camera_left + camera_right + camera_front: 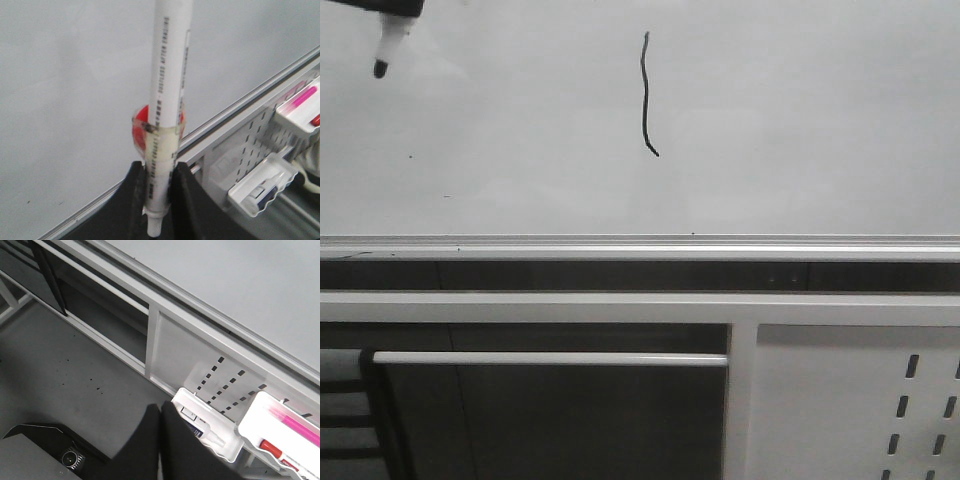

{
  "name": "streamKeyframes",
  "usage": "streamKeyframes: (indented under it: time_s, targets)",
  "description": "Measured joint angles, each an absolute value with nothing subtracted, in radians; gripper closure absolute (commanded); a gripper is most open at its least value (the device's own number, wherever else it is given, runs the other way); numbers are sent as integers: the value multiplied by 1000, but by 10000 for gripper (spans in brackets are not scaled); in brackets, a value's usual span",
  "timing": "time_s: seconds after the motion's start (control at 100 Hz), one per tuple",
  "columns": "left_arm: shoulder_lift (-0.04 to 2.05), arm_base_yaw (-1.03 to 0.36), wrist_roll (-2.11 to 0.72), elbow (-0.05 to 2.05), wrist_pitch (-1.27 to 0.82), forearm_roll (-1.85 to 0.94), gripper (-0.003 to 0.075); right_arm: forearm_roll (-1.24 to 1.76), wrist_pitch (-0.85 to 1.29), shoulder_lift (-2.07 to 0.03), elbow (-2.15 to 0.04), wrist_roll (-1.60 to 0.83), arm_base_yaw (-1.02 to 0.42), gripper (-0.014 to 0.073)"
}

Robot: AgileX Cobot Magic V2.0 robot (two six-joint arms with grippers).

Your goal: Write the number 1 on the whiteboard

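The whiteboard [800, 130] fills the upper front view, glossy white with a silver edge strip along its bottom. On it stands the number 1 [646, 95], a thin wavy black stroke with a small hook at the lower end. My left gripper [159, 172] is shut on a white marker [167, 95] that has tape and a red piece around its barrel. In the front view the marker's black tip [381, 67] hangs at the top left, well left of the stroke. My right gripper [160, 412] is shut on nothing, off the board above the grey floor.
Below the board run an aluminium rail [640, 305] and a white perforated panel [910, 400]. White trays [210, 432] hang on the panel, holding a marker and a pink pen [292, 422]. A black device [45, 447] lies on the floor.
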State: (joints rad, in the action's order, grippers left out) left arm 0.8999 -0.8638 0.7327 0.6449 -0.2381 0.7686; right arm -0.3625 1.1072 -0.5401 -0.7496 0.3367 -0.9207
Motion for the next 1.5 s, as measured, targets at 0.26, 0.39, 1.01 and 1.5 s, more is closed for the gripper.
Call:
streamKeyframes:
  time_s: [0.26,0.39,1.01,1.5]
  targets:
    - [900,-754,322,549,26,349,738,-363,1107,-540,-750,337,-921,647]
    - [916,-738,206,465,176,189,738,-363,1107,-540,-750,337,-921,647]
    - [1179,-730,-72,272,760,-249,738,-361,1107,-540,-750,337,-921,647]
    - [1361,-866,-179,272,1066,-513,738,-361,1107,-540,-750,337,-921,647]
